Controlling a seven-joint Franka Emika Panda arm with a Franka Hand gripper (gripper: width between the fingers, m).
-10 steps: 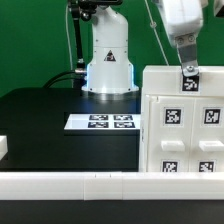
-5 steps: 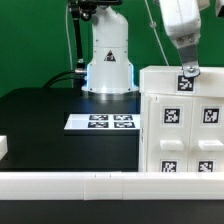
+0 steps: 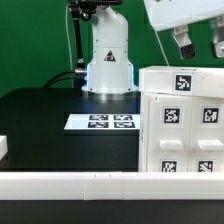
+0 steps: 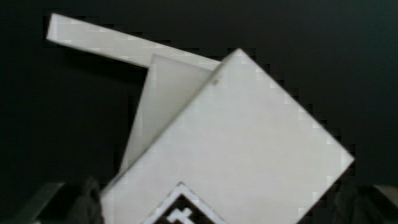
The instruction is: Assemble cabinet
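The cabinet (image 3: 180, 120) is a large white box-shaped body with black-and-white tags, standing at the exterior view's right. My gripper (image 3: 200, 42) hangs above its top edge, open and clear of it, with nothing between the fingers (image 3: 182, 44). In the wrist view the cabinet (image 4: 231, 130) fills the picture as angled white panels with a tag at the near edge. The gripper (image 4: 214, 212) shows only as dim shapes on either side of that tag.
The marker board (image 3: 101, 122) lies flat on the black table left of the cabinet. The arm's white base (image 3: 108, 55) stands behind it. A long white rail (image 3: 90, 185) runs along the front edge, and a small white block (image 3: 3, 148) sits at the far left.
The gripper was down at the cabinet's top edge by the tag. It has opened, let go and risen well above the cabinet. The cabinet's top part has shifted a little to the left.
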